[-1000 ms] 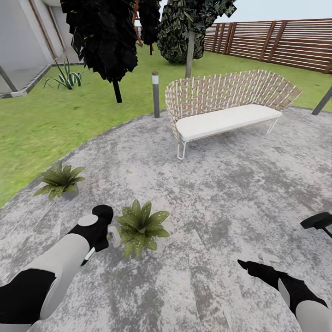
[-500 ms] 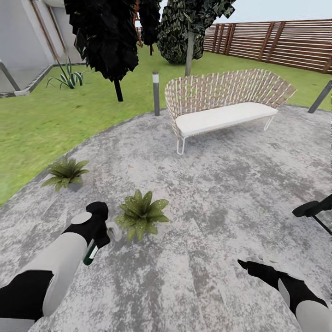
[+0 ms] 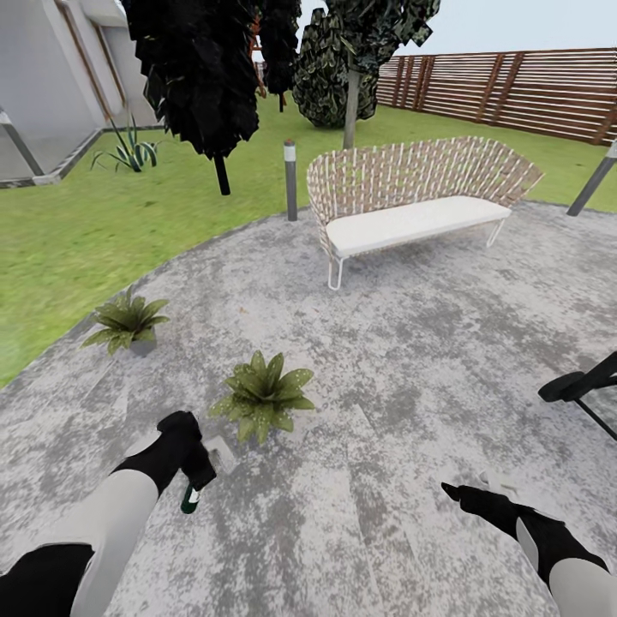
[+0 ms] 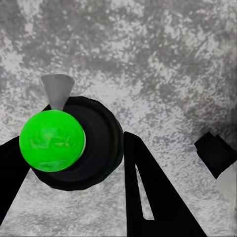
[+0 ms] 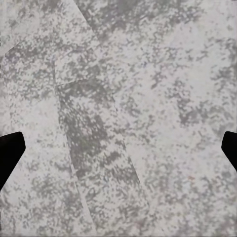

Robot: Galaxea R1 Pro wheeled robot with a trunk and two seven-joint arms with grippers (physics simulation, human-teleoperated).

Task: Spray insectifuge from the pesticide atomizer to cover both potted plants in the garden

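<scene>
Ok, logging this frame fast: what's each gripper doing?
Left gripper: closed on the atomizer.
Right gripper: open, holding nothing, jaws wide apart over the paving.

Head high; wrists close above paving [image 5: 118, 98]

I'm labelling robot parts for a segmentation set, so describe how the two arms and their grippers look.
Both arms have smooth pale grey-white shells with black sections at the joints and black wrists. The left arm carries a round pale cap near its wrist. The left gripper and the right gripper are matte black; the left wrist view shows a flat, tapering black finger with a narrow slot. No cables or markings show.
</scene>
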